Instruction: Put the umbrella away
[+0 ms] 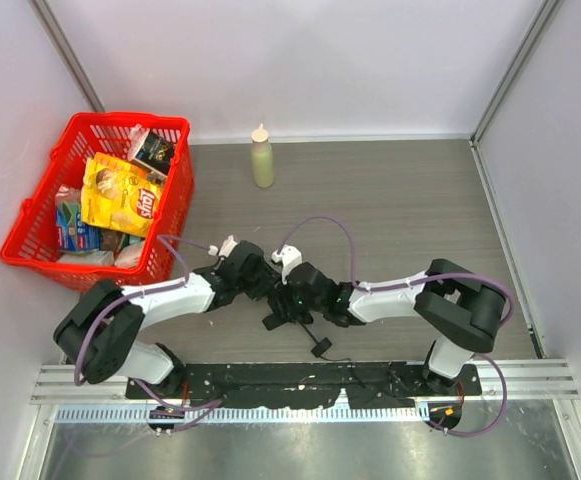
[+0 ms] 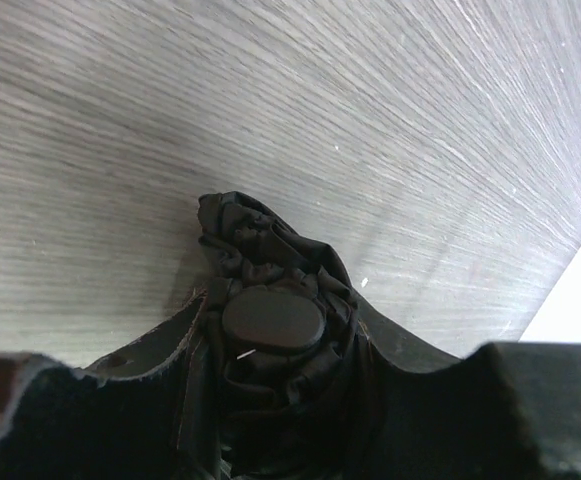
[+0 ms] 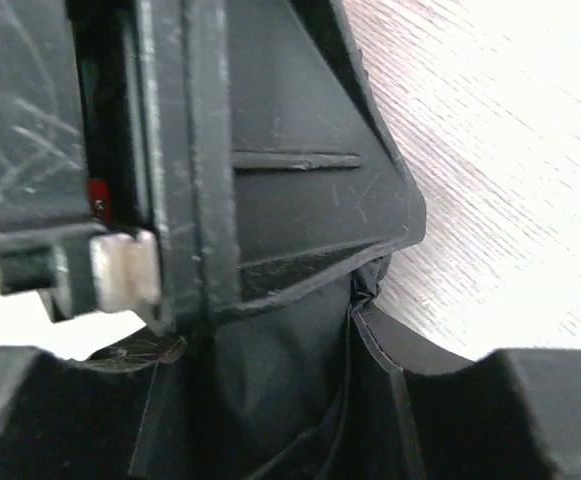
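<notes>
High overview; both wrist views tight on the umbrella

1. A robot test cell in a lab: plain white walls on aluminium posts enclose the grey worktop.
2. The two arms are bolted to a metal rail on the near side of the left tool.
3. Beyond this tool stand props: a red snack basket and a sauce bottle.

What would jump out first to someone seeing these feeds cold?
The two arms meet mid-table over the black umbrella. The right gripper is clamped on its bunched fabric and the left gripper is close in on the same bundle. Next comes the red basket at the far left, stuffed with snacks including a yellow Lay's bag. A pale squeeze bottle stands alone by the back wall.
</notes>
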